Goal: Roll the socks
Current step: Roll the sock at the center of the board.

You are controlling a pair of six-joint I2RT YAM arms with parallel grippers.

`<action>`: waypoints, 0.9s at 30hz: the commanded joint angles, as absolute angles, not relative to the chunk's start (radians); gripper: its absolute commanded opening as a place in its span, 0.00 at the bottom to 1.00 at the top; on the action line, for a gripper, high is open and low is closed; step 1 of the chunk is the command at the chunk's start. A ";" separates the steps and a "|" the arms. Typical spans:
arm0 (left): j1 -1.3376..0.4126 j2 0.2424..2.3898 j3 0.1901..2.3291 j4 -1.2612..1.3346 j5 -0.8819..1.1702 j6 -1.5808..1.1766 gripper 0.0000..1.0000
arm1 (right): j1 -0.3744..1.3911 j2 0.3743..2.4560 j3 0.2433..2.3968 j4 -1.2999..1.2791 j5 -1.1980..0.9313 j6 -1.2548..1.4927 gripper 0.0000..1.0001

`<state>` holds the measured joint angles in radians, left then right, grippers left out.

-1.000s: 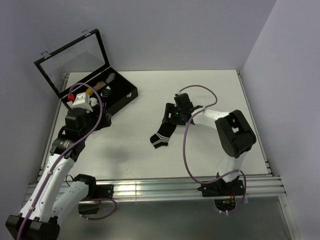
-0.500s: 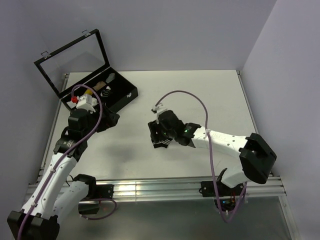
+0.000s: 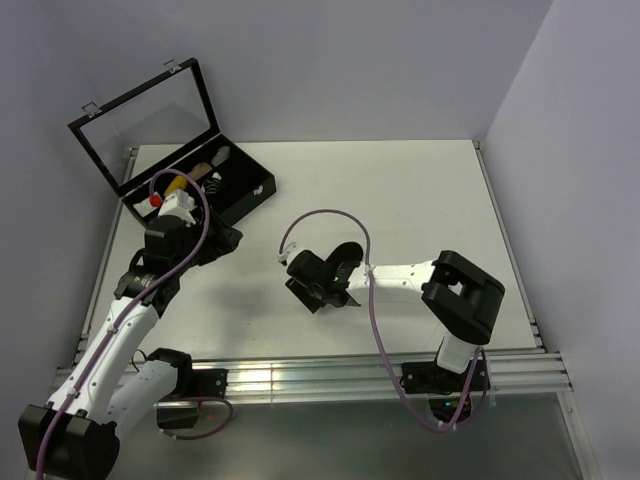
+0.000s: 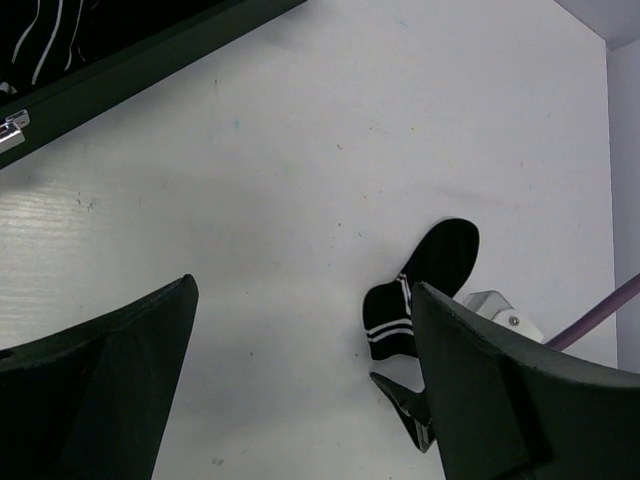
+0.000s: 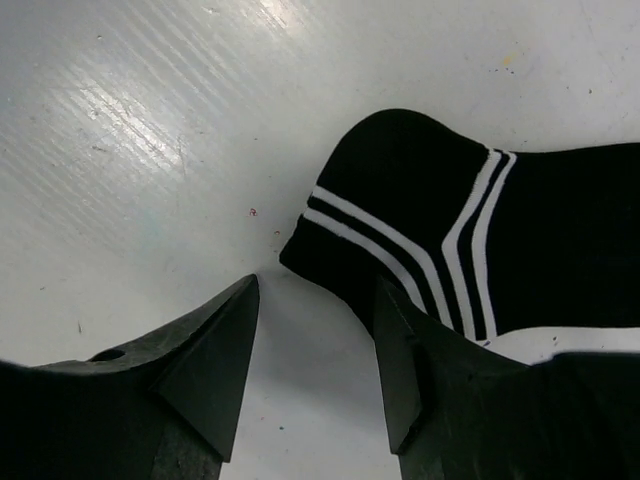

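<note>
One black sock with thin white stripes lies flat on the white table, also seen as the sock in the top view and the sock in the left wrist view. My right gripper is low over the table at its cuff corner, open, with that corner between the jaws and the right finger at the sock's edge. In the top view the right gripper is left of the sock. My left gripper is wide open and empty, beside the black box, and appears as the left gripper from above.
An open black box with a clear lid stands at the back left; it holds small rolled bundles and black fabric with white stripes. The box's front wall is close to my left gripper. The right arm's purple cable arcs over the table.
The right arm has swung from the sock's far end round to the left and nearer, down to the cuff, its jaws narrowing. The left gripper shifted slightly to the right.
</note>
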<state>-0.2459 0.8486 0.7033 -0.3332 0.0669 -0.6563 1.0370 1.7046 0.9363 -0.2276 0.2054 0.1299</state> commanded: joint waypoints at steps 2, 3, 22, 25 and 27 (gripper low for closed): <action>-0.250 0.851 0.695 -0.275 0.089 -0.681 0.93 | 1.066 1.707 0.977 -0.219 0.248 0.092 0.56; -0.250 0.854 0.695 -0.270 0.095 -0.681 0.93 | 1.066 1.712 0.977 -0.218 0.250 0.087 0.56; -0.262 0.893 0.675 -0.232 0.123 -0.709 0.91 | 1.066 1.832 0.971 -0.175 0.255 0.109 0.11; -0.301 0.908 0.672 -0.222 0.085 -0.721 0.91 | 1.060 1.836 0.963 -0.160 0.230 0.118 0.00; -0.345 0.917 0.664 -0.218 0.046 -0.735 0.91 | 1.054 1.824 0.954 -0.143 0.184 0.121 0.00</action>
